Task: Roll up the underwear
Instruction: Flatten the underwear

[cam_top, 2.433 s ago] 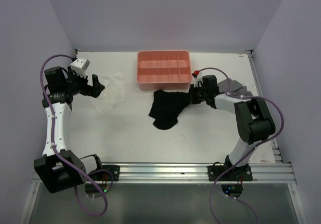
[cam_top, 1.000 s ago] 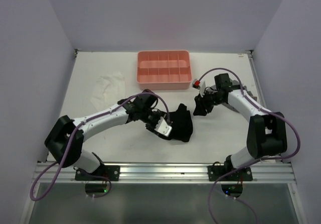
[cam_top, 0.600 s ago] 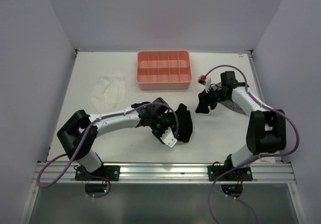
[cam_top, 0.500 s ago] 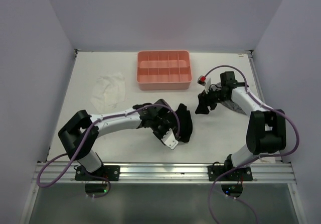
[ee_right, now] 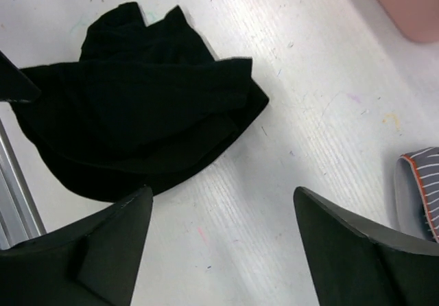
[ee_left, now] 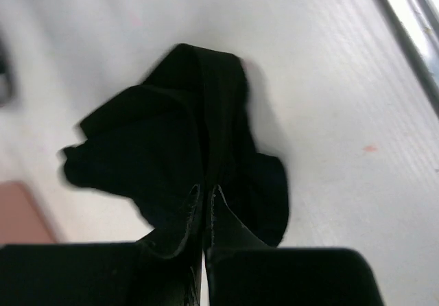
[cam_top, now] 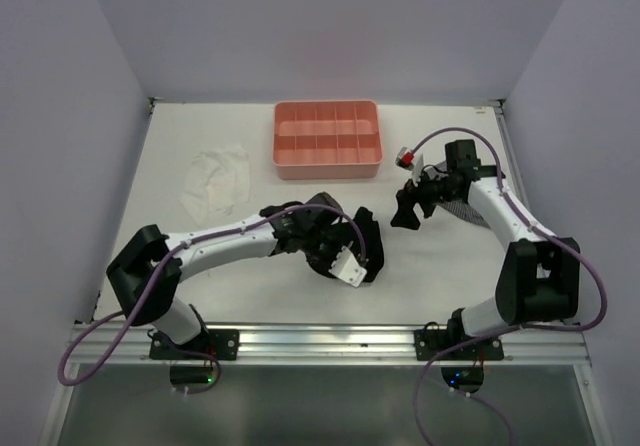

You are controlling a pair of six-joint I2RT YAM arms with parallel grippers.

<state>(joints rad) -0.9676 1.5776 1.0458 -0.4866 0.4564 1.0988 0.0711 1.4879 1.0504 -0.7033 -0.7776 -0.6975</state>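
Now my left fingers [ee_left: 232, 236] pinch the black underwear [cam_top: 368, 248], bunched on the worktop [cam_top: 250, 291]. My right fingers [ee_right: 110, 251] are wide open near it.

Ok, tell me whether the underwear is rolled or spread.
Neither: the underwear lies bunched in overlapping folds, left pincer shut on it.

The left fingers [ee_left: 230, 234] have swung in from the far left edge to the middle of the surface [cam_top: 260, 306] and now pinch the underwear [cam_top: 368, 244]. That garment, earlier spread flat below the pink tray [cam_top: 327, 171], is now a bunched heap. The right fingers [ee_right: 110, 244] have let go of it and drawn back, spread wide and apparently lifted.
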